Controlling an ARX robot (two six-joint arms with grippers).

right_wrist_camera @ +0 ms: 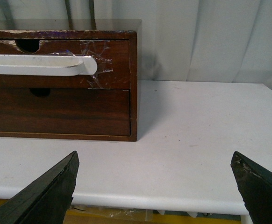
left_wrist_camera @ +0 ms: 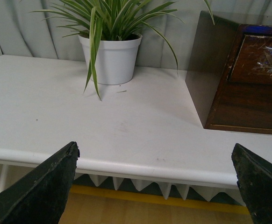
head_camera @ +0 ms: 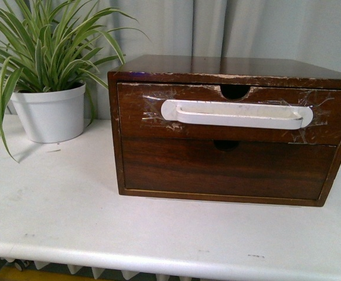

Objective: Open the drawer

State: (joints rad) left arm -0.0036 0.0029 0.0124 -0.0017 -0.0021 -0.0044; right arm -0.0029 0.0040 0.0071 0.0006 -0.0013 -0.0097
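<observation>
Claws: left claw (left_wrist_camera: 155, 186) and right claw (right_wrist_camera: 154, 186) both spread wide, nothing between the fingers; both hang off the table's front edge, short of the cabinet.
Drawer (head_camera: 229, 114): top of two in a dark wood cabinet (head_camera: 217, 67) on the white table (head_camera: 71, 211); looks fully shut, face flush w/ frame.
Handle (head_camera: 238, 114): long white plastic bar, taped across the drawer front, under a half-round notch (head_camera: 235, 91).
Lower drawer (head_camera: 223, 167): plain, no handle; not the target.
Plant (head_camera: 50, 88): white pot, on the robot's left of the cabinet, well apart from the handle.
Step in hand: approach, none of the pull begun yet.
Best arm: right, prob.; handle end shows near centre-left in its wrist view.
How to: go in level w/ the bar, fingers above and below it, pinch mid-bar rather than at the taped ends.
Pull: straight back, slow; tape may peel, cabinet may slide.
</observation>
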